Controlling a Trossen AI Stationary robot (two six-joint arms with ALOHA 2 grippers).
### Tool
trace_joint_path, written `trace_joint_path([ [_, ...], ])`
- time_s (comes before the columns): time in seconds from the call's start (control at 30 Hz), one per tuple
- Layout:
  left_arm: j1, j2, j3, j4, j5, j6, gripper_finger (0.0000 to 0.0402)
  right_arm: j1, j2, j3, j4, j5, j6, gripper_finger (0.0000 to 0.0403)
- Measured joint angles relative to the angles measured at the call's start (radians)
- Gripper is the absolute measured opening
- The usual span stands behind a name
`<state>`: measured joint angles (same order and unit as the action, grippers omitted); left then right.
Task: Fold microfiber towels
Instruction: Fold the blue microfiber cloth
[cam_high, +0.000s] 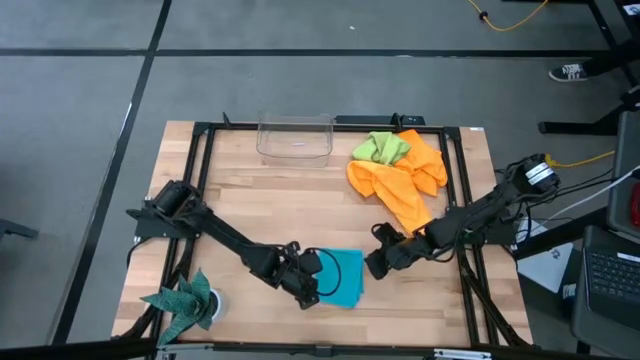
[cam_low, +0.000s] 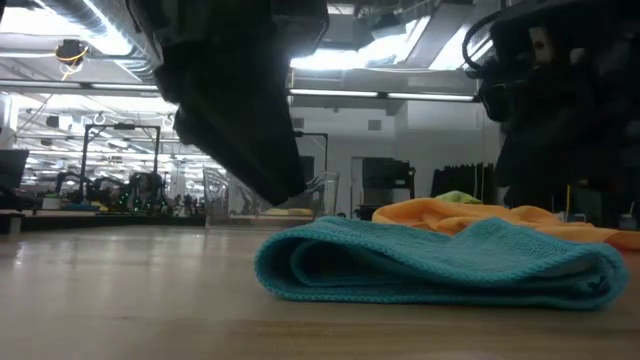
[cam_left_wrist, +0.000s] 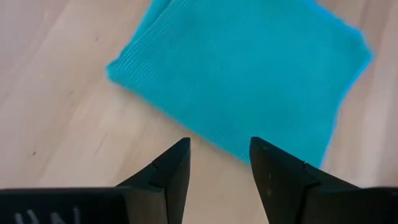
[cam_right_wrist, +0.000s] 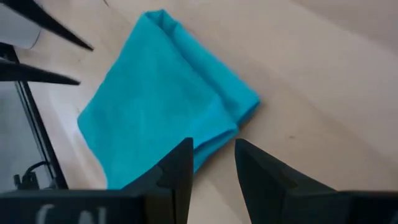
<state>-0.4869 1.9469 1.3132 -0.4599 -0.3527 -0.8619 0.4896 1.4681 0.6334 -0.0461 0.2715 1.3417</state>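
Note:
A turquoise towel (cam_high: 342, 276) lies folded and flat on the wooden table near its front edge; the low view shows its stacked layers (cam_low: 440, 262). My left gripper (cam_left_wrist: 221, 154) hovers open just off the towel's left edge (cam_left_wrist: 186, 118), its fingertips slanting down toward it. My right gripper (cam_right_wrist: 214, 155) hovers open at the towel's right side, over its folded edge (cam_right_wrist: 217, 134). Neither touches the cloth. Orange towels (cam_high: 400, 185) lie crumpled at the far right, with a lime-green towel (cam_high: 380, 148) resting on their far end.
A clear plastic bin (cam_high: 295, 138) stands at the table's far edge. A dark teal spiky plant (cam_high: 185, 305) sits at the near left corner. Black frame rails (cam_high: 200, 170) run along the table's sides. Bare wood (cam_high: 280, 200) lies between the bin and the turquoise towel.

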Motion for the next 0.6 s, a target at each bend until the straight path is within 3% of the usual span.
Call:
trace_joint_path([
  [0.6,0.011,0.029,-0.001,0.008,0.002,0.005,0.0158,-0.006,0.1,0.033,0.013,-0.011,0.015,0.0122],
])
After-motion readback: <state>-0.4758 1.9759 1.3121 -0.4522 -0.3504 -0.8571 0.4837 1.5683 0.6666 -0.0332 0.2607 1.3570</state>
